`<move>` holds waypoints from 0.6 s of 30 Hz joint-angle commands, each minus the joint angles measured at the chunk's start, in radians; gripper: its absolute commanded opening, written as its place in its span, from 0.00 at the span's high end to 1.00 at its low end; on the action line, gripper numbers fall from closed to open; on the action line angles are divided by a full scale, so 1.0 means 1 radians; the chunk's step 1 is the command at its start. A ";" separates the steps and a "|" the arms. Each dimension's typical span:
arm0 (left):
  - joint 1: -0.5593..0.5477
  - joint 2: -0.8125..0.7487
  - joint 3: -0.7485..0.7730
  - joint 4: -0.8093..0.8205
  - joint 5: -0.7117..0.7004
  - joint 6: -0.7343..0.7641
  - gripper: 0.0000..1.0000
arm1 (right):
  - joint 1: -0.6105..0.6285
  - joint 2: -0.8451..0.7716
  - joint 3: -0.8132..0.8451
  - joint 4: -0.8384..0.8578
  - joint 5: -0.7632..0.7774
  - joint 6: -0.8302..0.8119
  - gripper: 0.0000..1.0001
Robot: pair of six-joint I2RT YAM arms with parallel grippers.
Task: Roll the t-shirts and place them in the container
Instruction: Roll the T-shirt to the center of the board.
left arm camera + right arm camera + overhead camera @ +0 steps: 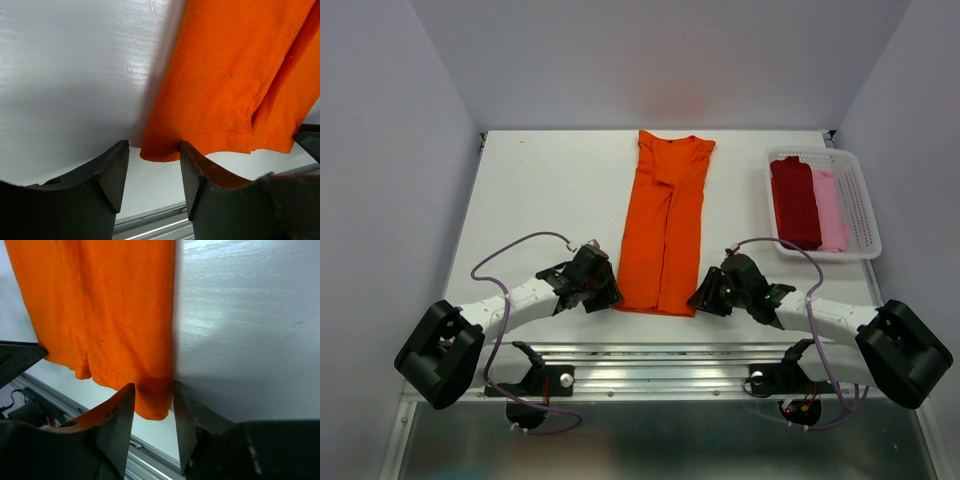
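Note:
The bright orange t-shirt [665, 225] lies folded into a long strip on the white table, collar at the far end, hem towards me. My left gripper [610, 293] is open at the hem's left corner; in the left wrist view the orange corner [160, 150] lies between its fingertips [154, 152]. My right gripper [698, 298] is open at the hem's right corner; in the right wrist view the orange corner [152, 400] sits between its fingertips [153, 392]. A dark red t-shirt [796, 200] and a pale pink t-shirt [830, 208] lie rolled in the basket.
A white lattice basket [865, 205] stands at the right of the table [540, 190]. A metal rail [650, 365] runs along the near edge, just behind both grippers. Grey walls close in the left, right and far sides.

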 commanded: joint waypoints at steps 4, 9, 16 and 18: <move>-0.007 0.024 -0.028 0.052 0.031 -0.022 0.48 | 0.028 0.000 -0.009 0.003 0.019 0.022 0.61; -0.007 0.019 -0.032 0.067 0.047 -0.027 0.51 | 0.046 0.000 -0.016 -0.010 0.028 0.030 0.61; -0.007 0.025 -0.033 0.083 0.061 -0.030 0.77 | 0.064 -0.003 -0.027 -0.017 0.042 0.043 0.66; -0.009 0.022 -0.036 0.081 0.062 -0.033 0.85 | 0.064 -0.010 -0.026 -0.022 0.045 0.043 0.74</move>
